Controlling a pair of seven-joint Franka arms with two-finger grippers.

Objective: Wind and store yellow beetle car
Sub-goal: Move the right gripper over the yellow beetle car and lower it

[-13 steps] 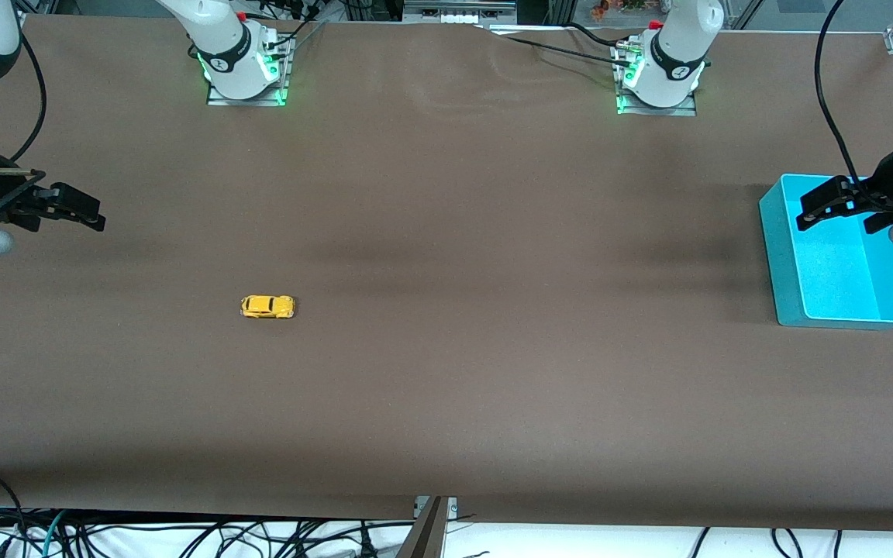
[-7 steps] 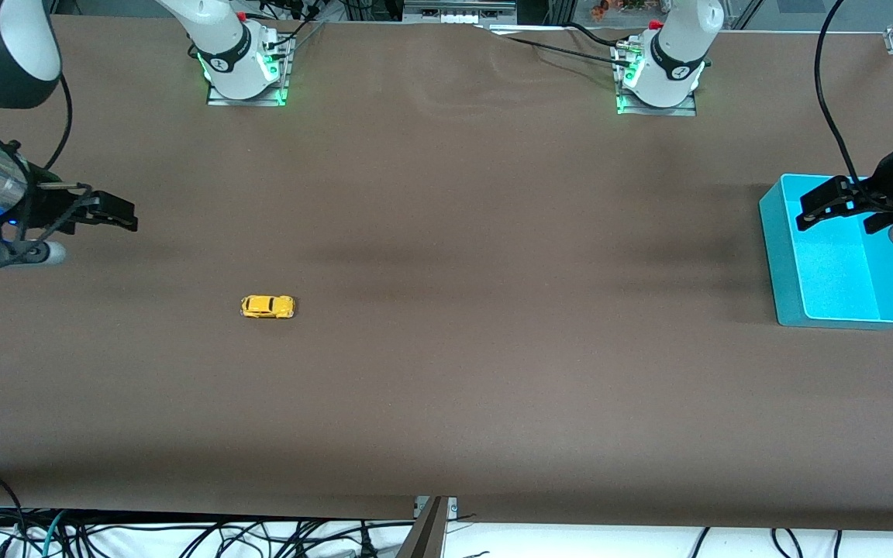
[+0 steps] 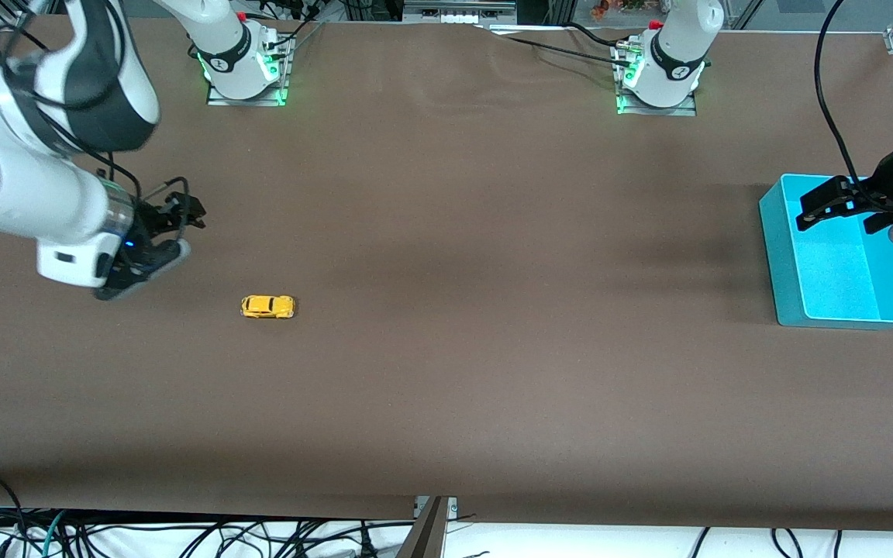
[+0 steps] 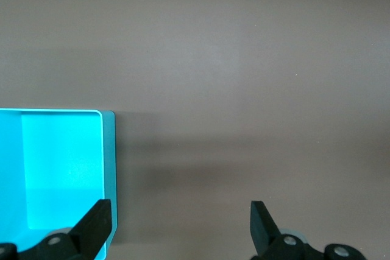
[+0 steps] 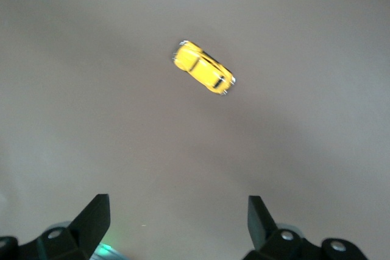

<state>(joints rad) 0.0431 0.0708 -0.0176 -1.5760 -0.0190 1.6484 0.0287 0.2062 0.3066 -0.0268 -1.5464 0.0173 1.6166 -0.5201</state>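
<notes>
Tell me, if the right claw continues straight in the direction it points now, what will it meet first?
Either the yellow beetle car or the bare table, but I can't tell which: depth is unclear, so the open right claw might reach the table first.

We see a small yellow beetle-shaped toy car (image 3: 267,307) with a glossy, painted-looking shell, on a matt brown table covering (image 3: 454,372). The rectangular turquoise bin (image 3: 784,256) looks like smooth plastic with a slight sheen.
</notes>
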